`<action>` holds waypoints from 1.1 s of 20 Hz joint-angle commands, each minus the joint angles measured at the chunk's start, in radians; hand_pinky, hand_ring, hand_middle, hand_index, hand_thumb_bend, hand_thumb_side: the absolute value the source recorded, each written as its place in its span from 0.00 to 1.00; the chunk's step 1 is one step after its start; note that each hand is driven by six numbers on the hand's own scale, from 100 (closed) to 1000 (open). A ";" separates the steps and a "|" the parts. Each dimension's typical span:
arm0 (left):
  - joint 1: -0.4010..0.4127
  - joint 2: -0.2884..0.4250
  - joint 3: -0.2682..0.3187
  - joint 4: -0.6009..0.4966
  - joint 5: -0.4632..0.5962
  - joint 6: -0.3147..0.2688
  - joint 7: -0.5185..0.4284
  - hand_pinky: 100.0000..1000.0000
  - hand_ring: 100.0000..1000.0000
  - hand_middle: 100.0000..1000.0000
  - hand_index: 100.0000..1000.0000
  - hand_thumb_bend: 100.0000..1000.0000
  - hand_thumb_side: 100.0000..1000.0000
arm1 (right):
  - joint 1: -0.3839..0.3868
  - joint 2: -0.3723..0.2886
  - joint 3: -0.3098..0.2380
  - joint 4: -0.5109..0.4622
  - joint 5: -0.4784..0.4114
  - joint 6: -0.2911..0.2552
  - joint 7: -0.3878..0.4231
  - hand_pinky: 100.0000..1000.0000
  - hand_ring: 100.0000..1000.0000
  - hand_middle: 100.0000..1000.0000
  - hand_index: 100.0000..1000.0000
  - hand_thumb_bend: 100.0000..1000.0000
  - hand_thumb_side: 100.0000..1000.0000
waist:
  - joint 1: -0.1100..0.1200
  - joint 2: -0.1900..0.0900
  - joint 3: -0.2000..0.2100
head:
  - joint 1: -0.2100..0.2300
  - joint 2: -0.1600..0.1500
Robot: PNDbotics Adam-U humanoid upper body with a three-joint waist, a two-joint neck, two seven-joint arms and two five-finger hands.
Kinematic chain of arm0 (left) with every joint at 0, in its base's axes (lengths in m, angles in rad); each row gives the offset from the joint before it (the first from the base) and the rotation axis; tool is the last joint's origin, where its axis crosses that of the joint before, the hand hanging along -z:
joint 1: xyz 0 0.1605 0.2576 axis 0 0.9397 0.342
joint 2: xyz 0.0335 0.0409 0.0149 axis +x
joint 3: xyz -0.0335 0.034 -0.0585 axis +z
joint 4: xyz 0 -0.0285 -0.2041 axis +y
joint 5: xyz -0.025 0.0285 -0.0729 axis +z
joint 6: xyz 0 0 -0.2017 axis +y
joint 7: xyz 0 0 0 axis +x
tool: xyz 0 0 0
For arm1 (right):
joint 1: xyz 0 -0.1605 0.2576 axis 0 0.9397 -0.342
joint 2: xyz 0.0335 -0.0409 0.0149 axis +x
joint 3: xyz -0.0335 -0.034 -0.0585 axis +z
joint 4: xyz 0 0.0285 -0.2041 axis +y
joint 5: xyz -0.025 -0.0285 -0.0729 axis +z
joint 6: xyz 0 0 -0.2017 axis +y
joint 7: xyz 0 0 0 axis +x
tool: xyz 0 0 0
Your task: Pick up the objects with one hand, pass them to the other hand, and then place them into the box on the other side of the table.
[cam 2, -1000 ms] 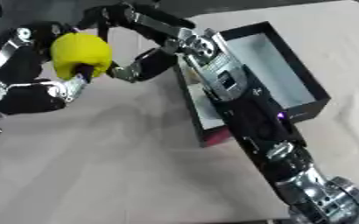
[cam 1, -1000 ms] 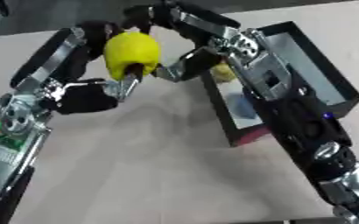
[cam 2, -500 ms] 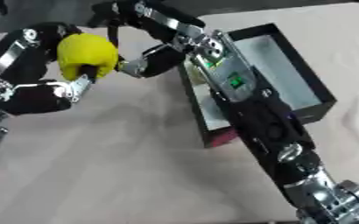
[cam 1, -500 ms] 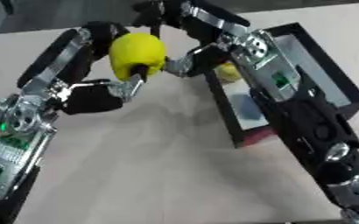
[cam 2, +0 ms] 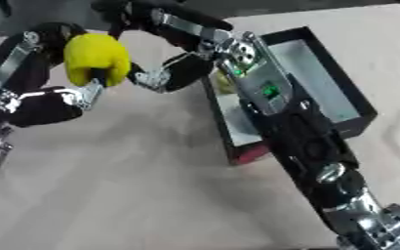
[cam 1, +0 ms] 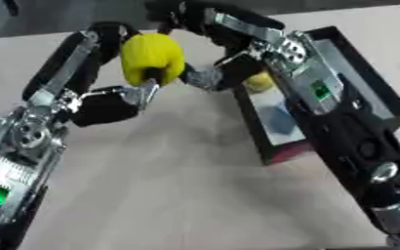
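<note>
left hand [cam 1: 110,105]: fingers curled round yellow object [cam 1: 152,57]; right hand [cam 1: 205,78]: fingers apparently touching it, grip unclear

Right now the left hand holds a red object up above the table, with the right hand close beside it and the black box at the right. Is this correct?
Not quite: the object is yellow, not red, as the left eye view shows. The rest stands: the left hand holds it above the table, the right hand is close beside it, and the black box lies at the right.
</note>
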 commanded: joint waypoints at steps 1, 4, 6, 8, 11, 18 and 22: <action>-0.005 0.017 0.017 -0.006 -0.026 -0.005 0.014 0.77 0.60 0.51 0.55 0.00 0.00 | -0.016 -0.013 -0.010 -0.038 -0.020 -0.001 0.046 1.00 1.00 0.67 1.00 0.34 0.02 | -0.016 -0.105 0.002 | -0.002 -0.013; -0.004 0.015 0.018 -0.004 -0.037 -0.008 0.020 0.77 0.59 0.51 0.55 0.00 0.00 | -0.015 -0.014 -0.015 -0.041 -0.028 0.007 0.069 1.00 1.00 0.67 1.00 0.34 0.02 | -0.015 -0.104 0.003 | -0.003 -0.014; -0.003 0.015 0.017 -0.003 -0.039 -0.009 0.021 0.77 0.59 0.51 0.55 0.00 0.00 | -0.015 -0.014 -0.017 -0.042 -0.031 0.010 0.074 1.00 1.00 0.67 1.00 0.34 0.02 | -0.015 -0.104 0.003 | -0.003 -0.014; -0.003 0.014 0.017 -0.002 -0.042 -0.011 0.022 0.77 0.60 0.51 0.55 0.00 0.00 | -0.015 -0.014 -0.015 -0.043 -0.034 0.012 0.080 1.00 1.00 0.68 1.00 0.33 0.00 | -0.016 -0.103 0.003 | -0.004 -0.014; -0.002 0.010 0.017 0.004 -0.050 -0.012 0.024 0.77 0.60 0.51 0.55 0.00 0.00 | -0.016 -0.015 -0.015 -0.044 -0.047 0.018 0.092 1.00 1.00 0.68 1.00 0.33 0.00 | -0.017 -0.102 0.003 | -0.004 -0.014; -0.003 -0.008 0.008 0.006 -0.045 -0.019 0.018 0.78 0.60 0.51 0.55 0.00 0.00 | -0.018 -0.009 -0.012 -0.033 -0.052 0.054 0.066 1.00 1.00 0.63 1.00 0.31 0.00 | -0.017 -0.100 0.004 | -0.012 -0.017; -0.003 -0.018 0.002 0.007 -0.060 -0.029 0.018 0.78 0.60 0.51 0.55 0.00 0.00 | -0.023 -0.004 -0.005 -0.030 -0.056 0.086 0.039 0.99 1.00 0.60 0.99 0.31 0.00 | -0.018 -0.099 0.005 | -0.018 -0.018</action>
